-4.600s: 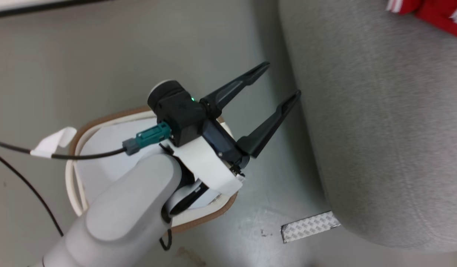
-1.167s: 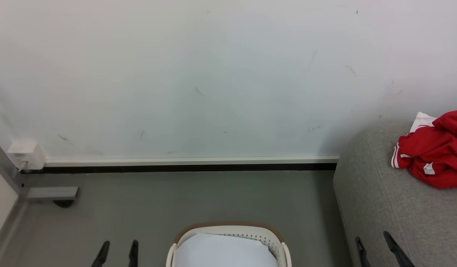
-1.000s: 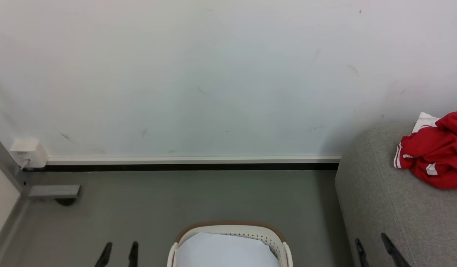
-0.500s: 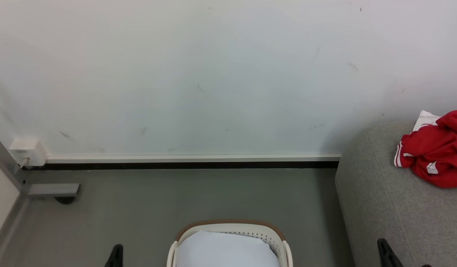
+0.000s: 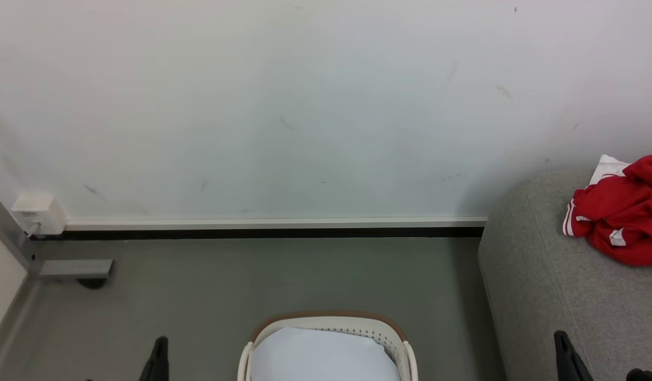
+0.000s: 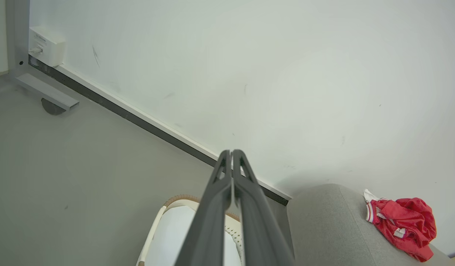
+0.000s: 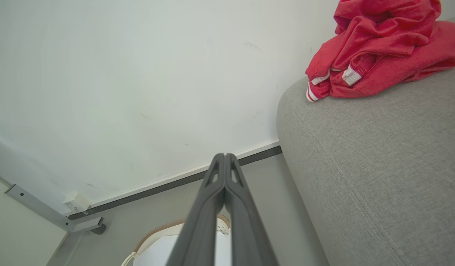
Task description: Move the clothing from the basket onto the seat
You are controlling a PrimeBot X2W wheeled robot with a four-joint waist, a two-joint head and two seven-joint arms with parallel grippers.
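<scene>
Long dark fingers (image 6: pixel 214 207) of the left gripper (image 6: pixel 231 152) are pressed together at the tips, clamping nothing. The right gripper (image 7: pixel 225 155) is clenched the same way, also empty. In the head view each shows as a single dark tip at the bottom edge. The left one is over the grey floor (image 5: pixel 283 275) and the right one is in front of the seat's side.

Between them, nearest the robot, stands the oval white plastic laundry basket (image 5: pixel 331 316) with perforated sides and a brown braided-look rim. A flat pale sheet (image 5: pixel 320 354) lies inside it.

To the robot's right, the large light grey fabric-upholstered sofa seat (image 5: pixel 559 286) rises beside the basket, a strip of floor between them. The soft bright red clothing (image 5: pixel 617 227), with thin white stripes and white trim, lies crumpled on top of the seat at its far end, close to the wall. It is well apart from both grippers. In the right wrist view it sits above and to the right of the closed fingertips. In the left wrist view it lies far off to the lower right.

Farthest back, a black skirting strip (image 5: pixel 262 233) runs under the pale scuffed wall (image 5: pixel 305 106). A small white box (image 5: pixel 37 211) is fixed at the wall's lower left, beside a grey metal foot (image 5: pixel 74 269).
</scene>
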